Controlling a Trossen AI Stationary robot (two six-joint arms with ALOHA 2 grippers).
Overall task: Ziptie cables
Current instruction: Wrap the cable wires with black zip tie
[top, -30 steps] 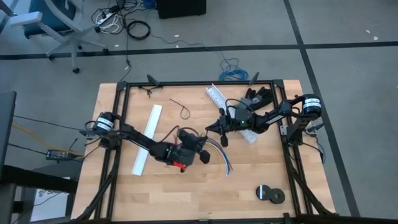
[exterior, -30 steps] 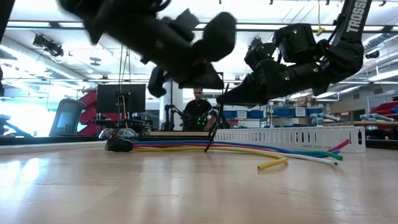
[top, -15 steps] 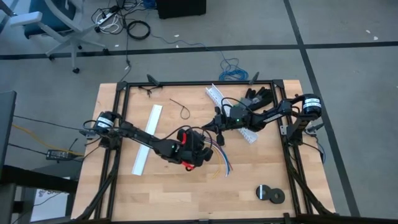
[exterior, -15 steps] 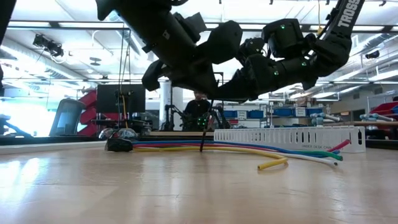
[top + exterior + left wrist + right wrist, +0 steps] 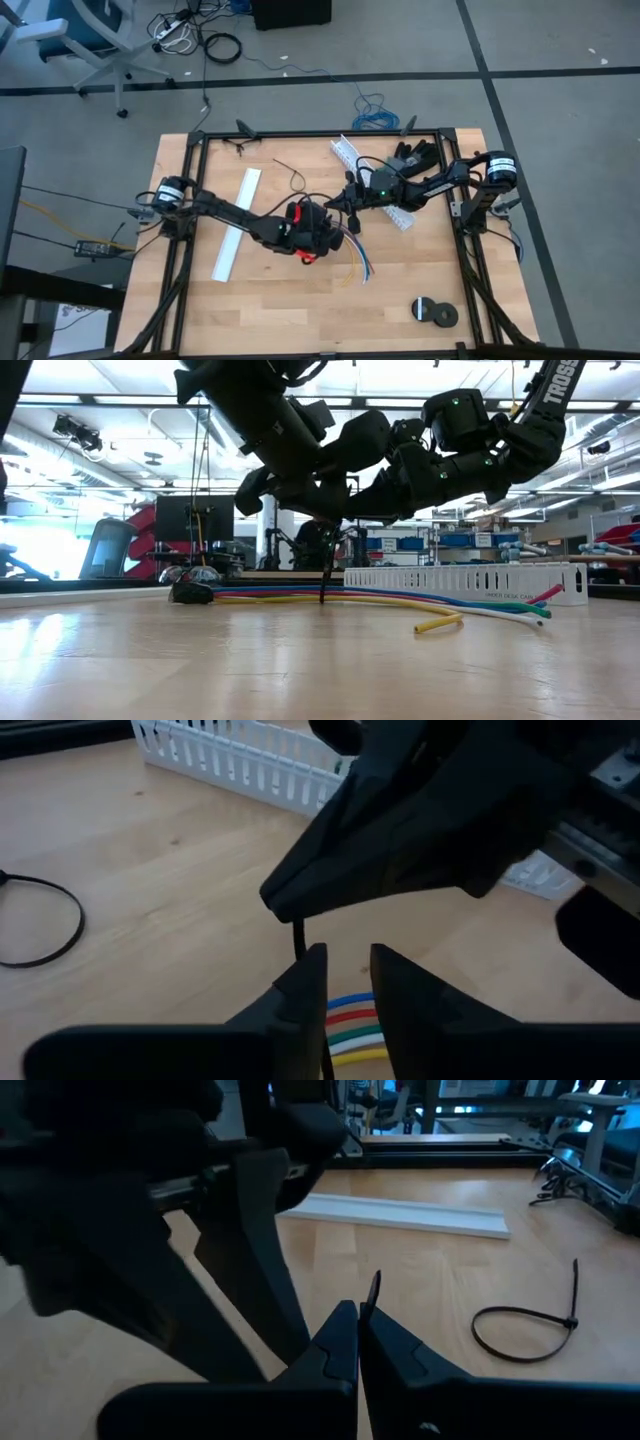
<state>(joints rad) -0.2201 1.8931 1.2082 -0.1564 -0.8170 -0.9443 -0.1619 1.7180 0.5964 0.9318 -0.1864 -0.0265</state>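
Observation:
The cables (image 5: 359, 256) lie flat on the table as a bundle of coloured wires (image 5: 400, 598) joined at a small dark end (image 5: 192, 593). My right gripper (image 5: 358, 1342) hovers over them, shut on a thin black ziptie (image 5: 325, 570). The strip hangs down to the bundle. My left gripper (image 5: 348, 982) is right beside it, open by a narrow gap above the wires (image 5: 352, 1025). The strip (image 5: 298, 935) runs down along one left finger. A looped ziptie (image 5: 292, 178) lies farther off on the table. My right gripper pinches the ziptie between its two fingers near the strip's upper end. A short tip (image 5: 372, 1288) sticks out past the fingertips. The fingers come almost level from the table's right. The strip hangs nearly upright, its lower end (image 5: 322, 596) at the cables. My left gripper: I cannot tell whether its finger (image 5: 305, 985) touches the strip.
A white slotted channel (image 5: 345, 152) lies slantwise under my right arm. A flat white strip (image 5: 238, 222) lies to the left. Two black tape rolls (image 5: 433, 311) sit at the near right. A black frame (image 5: 320, 134) borders the table.
My left gripper has moved only a little, close against my right gripper, and its wrist has tipped nearer to level. The hanging ziptie has swung from slanted to nearly upright.

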